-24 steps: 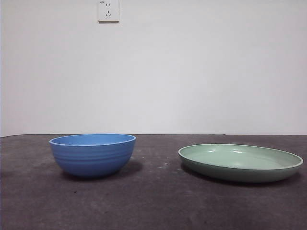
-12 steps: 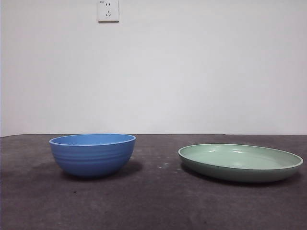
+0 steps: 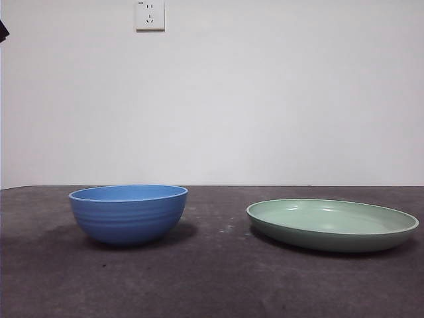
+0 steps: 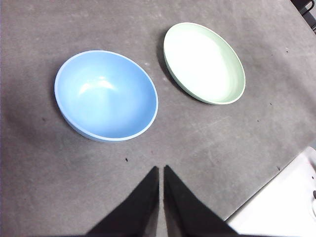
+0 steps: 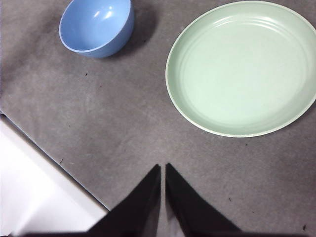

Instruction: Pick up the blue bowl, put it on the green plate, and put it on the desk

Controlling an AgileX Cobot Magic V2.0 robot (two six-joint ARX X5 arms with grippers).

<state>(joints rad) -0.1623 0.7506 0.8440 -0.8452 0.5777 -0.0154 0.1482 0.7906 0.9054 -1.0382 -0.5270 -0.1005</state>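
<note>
Blue bowl (image 3: pixel 128 213) upright on the desk (image 3: pixel 212 278), empty, rim level, faint ridges on its outer wall. Green plate (image 3: pixel 332 224) flat on the same surface, well apart from the bowl, also empty; bare desk between them. In the front view the bowl stands toward the left, the plate toward the right, both in front of a white wall with a wall socket (image 3: pixel 150 14) high up. A small black tip (image 3: pixel 2 30) shows at the upper left edge of that view; cannot tell which arm it belongs to. Left gripper (image 4: pixel 161 170) hangs above the desk, jaws pressed together with only a thin slit between them, holding nothing; the bowl lies nearer to it than the plate, neither touched. Right gripper (image 5: pixel 162 168) likewise above the desk, jaws together, empty; the plate is the nearer dish, the bowl farther off. White table edge (image 5: pixel 34 192) visible beside the dark surface in both wrist views.
</note>
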